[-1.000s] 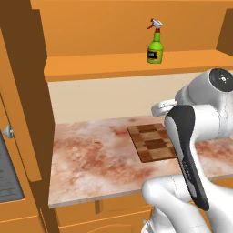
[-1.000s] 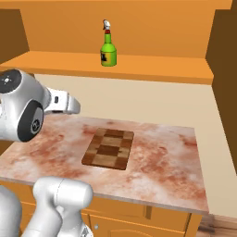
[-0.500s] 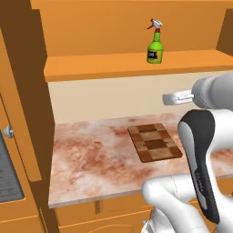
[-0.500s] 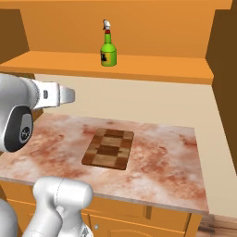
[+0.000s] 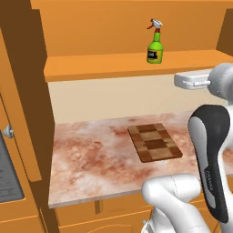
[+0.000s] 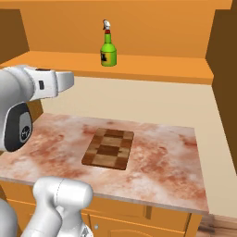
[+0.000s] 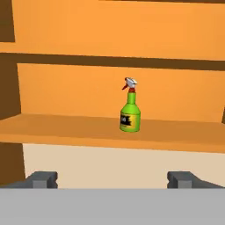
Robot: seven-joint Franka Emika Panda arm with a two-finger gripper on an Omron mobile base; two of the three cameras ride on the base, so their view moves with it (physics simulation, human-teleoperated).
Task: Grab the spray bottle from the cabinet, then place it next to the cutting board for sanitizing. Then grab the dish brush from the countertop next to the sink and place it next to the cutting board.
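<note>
We see the spray bottle (image 7: 130, 111) upright on the open cabinet (image 5: 113, 66) shelf, well apart from our jaws, which stand wide apart and empty in the hand view, their fingertips (image 7: 41, 179) low and level with the shelf's underside. Since a second ago our arm has swung upward and outward: the hand now sits higher above the surface (image 5: 91, 159). The cutting board (image 5: 154, 142) lies where it lay, flat on the marble.
</note>
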